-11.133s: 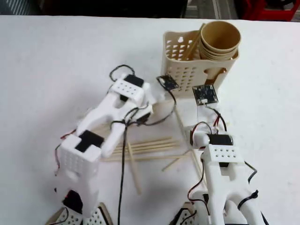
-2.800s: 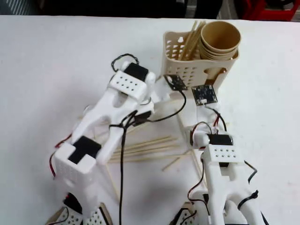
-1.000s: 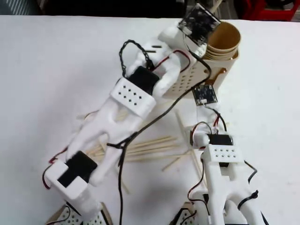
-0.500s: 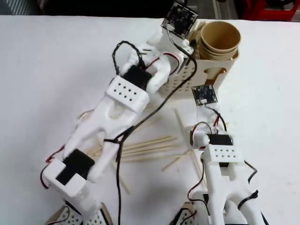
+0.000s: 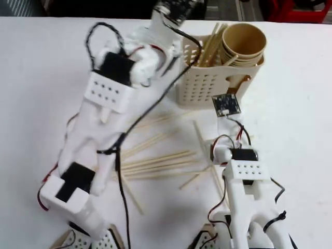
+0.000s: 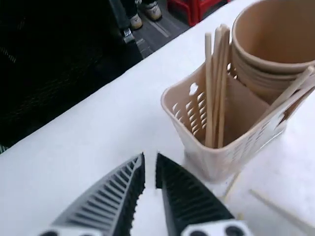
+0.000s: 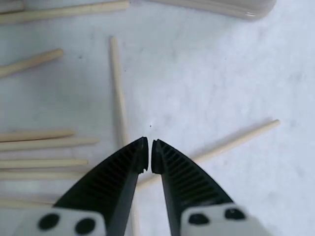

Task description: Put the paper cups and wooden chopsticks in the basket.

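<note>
Left gripper: Your left gripper (image 6: 149,169) hangs above the table (image 5: 46,62), off the basket's outer corner on the side away from the cups. Its two black jaws are slightly open with a clear gap between them, holding nothing.
Right gripper: Your right gripper (image 7: 149,152) sits low over the table in front of the basket. Its jaws are pressed nearly together with nothing between them. One loose stick (image 7: 118,83) runs straight in under the tips, and a slanted stick (image 7: 231,142) passes beneath one jaw.
Basket: You have the cream perforated basket (image 5: 199,85) standing upright at the far side of the table, just beyond the right arm's wrist.
Paper cups: The paper cups (image 5: 244,39) are nested in one stack, mouth up, in the end of the basket farther from your left arm. Their rims rise above the basket wall.
Chopsticks in basket: A bundle of wooden chopsticks (image 6: 216,88) stands in the other end, beside the cups, with the tops well above the rim. One more chopstick (image 6: 290,91) leans slantwise across the cup stack.
Loose chopsticks: The remaining sticks (image 5: 155,163) lie flat on the table between your two arms. Several are roughly side by side, others cross them at angles, and a few are partly hidden under the left arm.
</note>
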Motion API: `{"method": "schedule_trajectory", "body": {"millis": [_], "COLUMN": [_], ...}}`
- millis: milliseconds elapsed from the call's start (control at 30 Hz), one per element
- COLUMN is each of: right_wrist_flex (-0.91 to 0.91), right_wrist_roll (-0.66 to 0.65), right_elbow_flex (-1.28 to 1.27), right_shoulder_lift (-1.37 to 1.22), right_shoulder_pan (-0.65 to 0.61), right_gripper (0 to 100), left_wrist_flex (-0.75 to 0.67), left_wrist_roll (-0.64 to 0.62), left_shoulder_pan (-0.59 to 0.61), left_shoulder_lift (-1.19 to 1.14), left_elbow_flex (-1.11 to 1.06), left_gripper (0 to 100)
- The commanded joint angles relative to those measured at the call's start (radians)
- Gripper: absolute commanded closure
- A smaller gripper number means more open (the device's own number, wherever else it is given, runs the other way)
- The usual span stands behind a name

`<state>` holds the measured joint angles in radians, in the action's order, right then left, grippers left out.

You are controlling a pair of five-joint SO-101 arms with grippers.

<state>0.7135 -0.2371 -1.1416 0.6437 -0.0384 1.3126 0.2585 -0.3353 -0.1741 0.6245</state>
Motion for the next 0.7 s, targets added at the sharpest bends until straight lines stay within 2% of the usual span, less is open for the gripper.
{"method": "schedule_trajectory", "body": {"millis": [0, 200, 300, 467, 667], "right_wrist_flex": [-0.015, -0.016, -0.016, -0.015, -0.01], "right_wrist_roll": [-0.011, -0.011, -0.011, -0.011, -0.012], "right_elbow_flex": [0.044, 0.035, 0.035, 0.035, 0.038], "right_shoulder_lift": [0.013, 0.013, 0.013, 0.013, 0.013], "right_shoulder_pan": [0.008, 0.004, 0.004, 0.004, 0.002], "right_gripper": [97.1, 97.1, 97.1, 97.1, 94.0], "left_wrist_flex": [0.213, 0.47, 0.479, 0.477, 0.471], "left_wrist_roll": [0.103, 0.112, 0.097, 0.097, 0.1], "left_shoulder_pan": [0.022, 0.024, 0.074, 0.163, 0.269], "left_shoulder_lift": [0.07, 0.071, 0.101, 0.263, 0.539], "left_elbow_flex": [0.157, 0.394, 0.44, 0.307, -0.025], "left_gripper": [98, 98, 98, 98, 98]}}
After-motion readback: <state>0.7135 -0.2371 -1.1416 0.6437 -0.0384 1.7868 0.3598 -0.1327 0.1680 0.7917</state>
